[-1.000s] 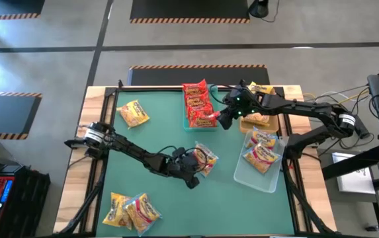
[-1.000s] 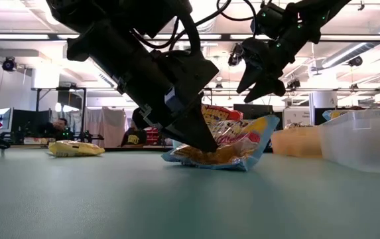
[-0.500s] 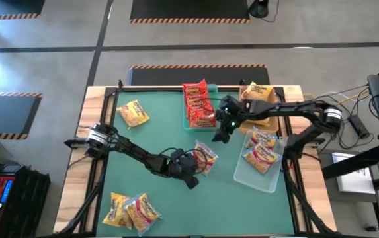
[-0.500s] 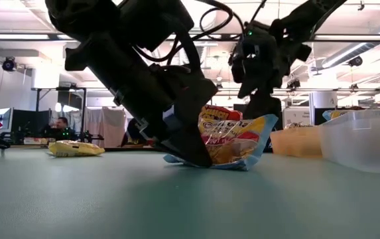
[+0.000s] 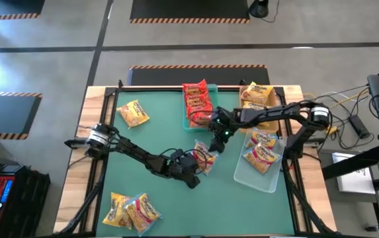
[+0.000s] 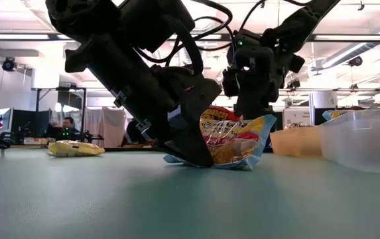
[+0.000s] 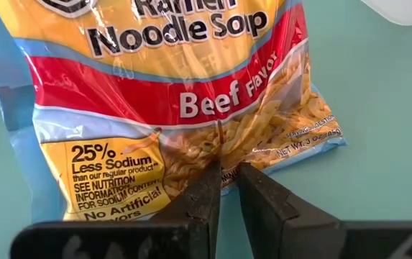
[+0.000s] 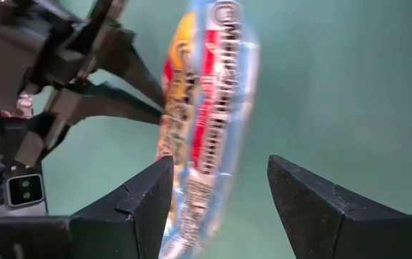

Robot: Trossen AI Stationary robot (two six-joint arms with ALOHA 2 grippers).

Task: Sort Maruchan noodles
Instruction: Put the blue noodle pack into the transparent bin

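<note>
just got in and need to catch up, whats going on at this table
The left gripper is shut on the edge of a beef ramen packet, tipping it up off the green table near the middle. The right gripper has its jaws open on either side of the same packet, apparently to take it over. Red packets fill the teal tray; others lie in the clear tray.

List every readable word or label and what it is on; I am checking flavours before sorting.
All on the noodle packet pinched by the left gripper:
"Noodle Soup", with "Ramen" cut off above it
"Beef Flavor"
"25% Less Sodium"
"No Artificial", cut off below
The net weight line is too small to read.
Print on the other packets is too small or blurred to read.
</note>
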